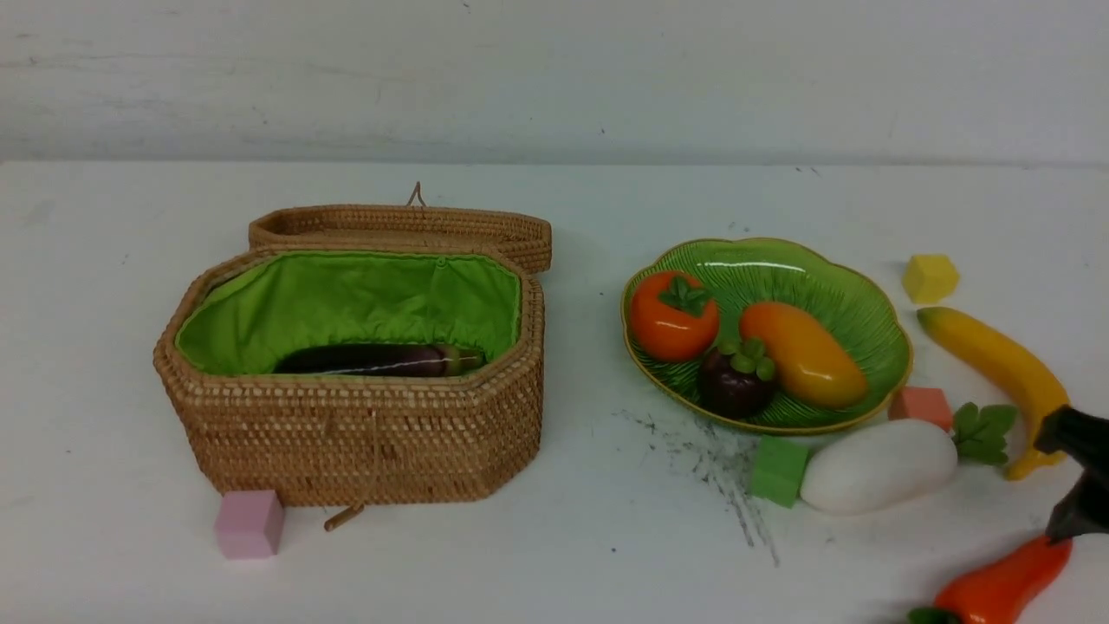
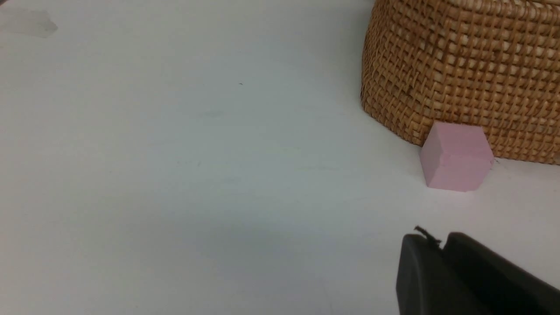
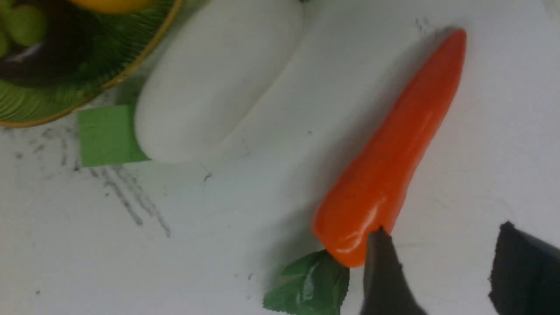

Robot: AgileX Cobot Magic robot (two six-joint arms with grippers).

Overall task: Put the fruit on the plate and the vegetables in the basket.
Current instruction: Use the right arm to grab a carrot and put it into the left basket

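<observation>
Three fruits sit on the plate (image 1: 780, 260): the persimmon (image 1: 673, 314) at its 9 o'clock, the mangosteen (image 1: 736, 380) near 6 o'clock and touching the mango (image 1: 801, 353), which lies across the middle toward 4 o'clock. The banana (image 1: 996, 368) lies off the plate on the table (image 1: 589, 555), out at the plate's 3 o'clock, with a yellow cube (image 1: 930, 277) just past its far tip.

Seen from the front, the basket (image 1: 364, 442) stands at the plate's 9 o'clock, well apart from it, its lid (image 1: 398, 225) laid back at 12 o'clock. One vegetable is inside, the eggplant (image 1: 372, 360), lying lengthwise on the green lining. A pink cube (image 1: 249, 523) sits against the basket's base at 7 o'clock.

The radish (image 1: 879, 465) lies on the table at the plate's 5 o'clock, just beside the rim, leaves pointing to 3 o'clock. A green cube (image 1: 778, 470) touches its blunt end and a salmon cube (image 1: 921, 406) sits at its 1 o'clock. The carrot (image 1: 1001, 585) lies at the radish's 5 o'clock, near the table's near edge.

The right gripper (image 3: 442, 229) is over the carrot's stem end with its fingers spread and released. One fingertip (image 3: 380, 245) overlaps the carrot's shoulder — nothing is between the two. The left gripper (image 2: 439, 245) is low over bare table near the pink cube, fingers pressed together and empty.
</observation>
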